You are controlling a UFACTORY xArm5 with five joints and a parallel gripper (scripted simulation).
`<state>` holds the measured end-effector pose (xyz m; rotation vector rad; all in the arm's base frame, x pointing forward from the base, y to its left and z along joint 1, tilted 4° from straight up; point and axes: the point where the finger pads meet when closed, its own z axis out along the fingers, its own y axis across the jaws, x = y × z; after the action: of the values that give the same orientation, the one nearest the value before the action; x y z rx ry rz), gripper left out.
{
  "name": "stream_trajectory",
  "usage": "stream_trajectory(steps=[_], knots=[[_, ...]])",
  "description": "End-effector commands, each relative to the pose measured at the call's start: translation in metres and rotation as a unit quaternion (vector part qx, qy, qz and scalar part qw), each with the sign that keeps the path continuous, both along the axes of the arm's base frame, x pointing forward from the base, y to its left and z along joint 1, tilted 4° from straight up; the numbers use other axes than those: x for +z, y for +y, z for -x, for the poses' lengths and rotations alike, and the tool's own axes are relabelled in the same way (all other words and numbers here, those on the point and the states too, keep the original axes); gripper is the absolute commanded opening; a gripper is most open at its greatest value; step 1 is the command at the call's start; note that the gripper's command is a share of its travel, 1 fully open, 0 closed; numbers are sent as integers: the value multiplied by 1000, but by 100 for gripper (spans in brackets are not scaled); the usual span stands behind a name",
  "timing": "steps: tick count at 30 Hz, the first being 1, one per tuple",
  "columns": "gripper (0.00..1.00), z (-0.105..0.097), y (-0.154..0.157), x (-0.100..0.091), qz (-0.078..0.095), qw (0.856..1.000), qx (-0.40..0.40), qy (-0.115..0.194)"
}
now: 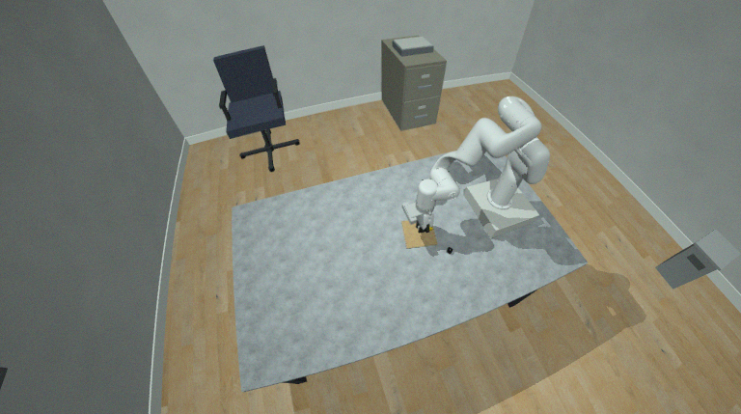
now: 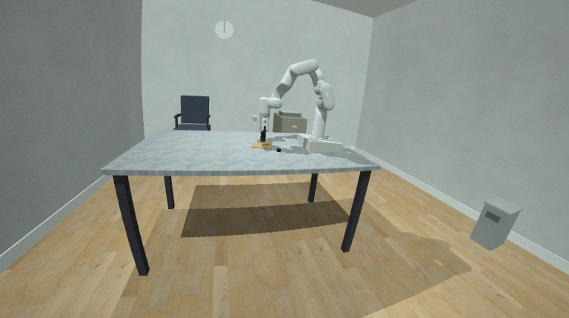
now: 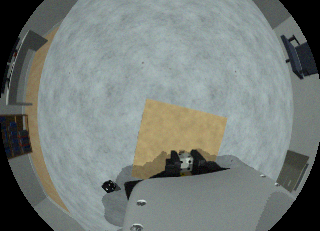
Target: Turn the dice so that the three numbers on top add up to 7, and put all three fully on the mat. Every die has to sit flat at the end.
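Observation:
My gripper (image 1: 423, 229) (image 2: 263, 139) (image 3: 182, 159) is shut on a white die (image 3: 186, 163), whose dark pips show between the fingers in the wrist view. It holds the die low over the tan mat (image 1: 412, 241) (image 2: 256, 145) (image 3: 175, 126). A yellow die (image 1: 430, 229) (image 2: 269, 144) is at the mat's edge on the robot-base side; in the wrist view it is mostly hidden by the gripper. A black die (image 1: 450, 250) (image 2: 278, 150) (image 3: 109, 186) rests on the table, off the mat. The numbers on top cannot be read surely.
The grey table (image 1: 327, 278) (image 2: 188, 155) extends around the mat. The robot's pale base block (image 1: 507, 218) (image 2: 324, 145) stands to the right of the mat in the top and exterior views. The black die lies beside the mat on the front right.

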<state>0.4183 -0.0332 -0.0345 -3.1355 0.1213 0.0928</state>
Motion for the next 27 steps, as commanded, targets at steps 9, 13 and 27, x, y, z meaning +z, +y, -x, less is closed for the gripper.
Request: stream_trajectory(steps=[9,13,27], knots=[[15,-2,-1,-22,0,1000,0,-3],[15,-2,-1,-22,0,1000,0,-3],[15,-2,-1,-22,0,1000,0,-3]])
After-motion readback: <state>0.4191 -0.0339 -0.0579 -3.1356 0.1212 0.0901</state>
